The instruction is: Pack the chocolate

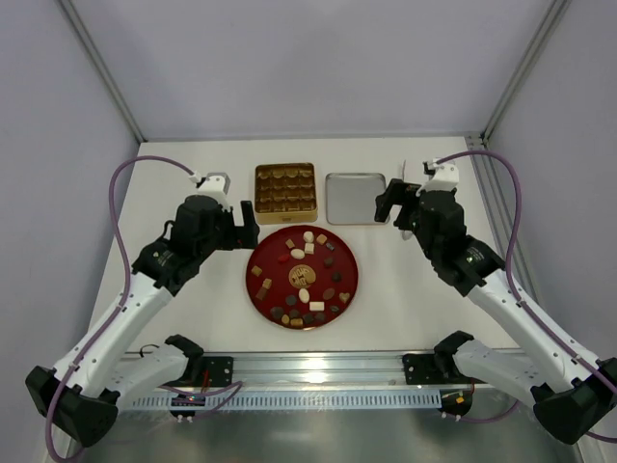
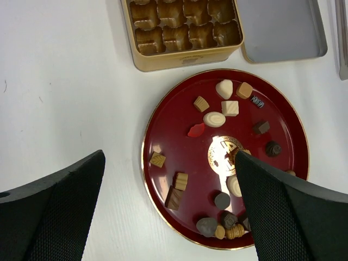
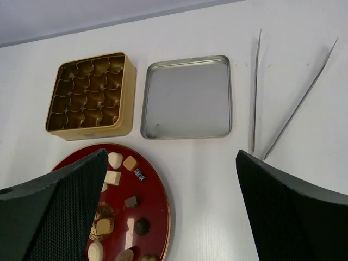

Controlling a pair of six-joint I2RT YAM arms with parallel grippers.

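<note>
The chocolate point(image 1: 316, 306) is many small dark, tan and cream pieces scattered on a red round plate point(image 1: 273, 246) at the table's middle. A gold gridded box point(image 1: 285, 187) stands behind the plate, and its compartments look empty. My left gripper point(image 1: 241, 224) is open and empty, hovering over the plate's left edge. In the left wrist view the left gripper point(image 2: 169, 157) frames the plate point(image 2: 179, 114), the chocolate point(image 2: 215, 119) and the box point(image 2: 185, 57). My right gripper point(image 1: 390, 204) is open and empty, right of the plate. In the right wrist view the right gripper point(image 3: 171, 154) is above bare table beside the plate point(image 3: 157, 201).
A silver tin lid point(image 1: 355, 198) lies upturned right of the gold box and shows in both wrist views point(image 2: 283, 27) point(image 3: 187, 95). Metal tweezers point(image 3: 255, 92) lie on the table right of the lid. The arms' rail runs along the near edge.
</note>
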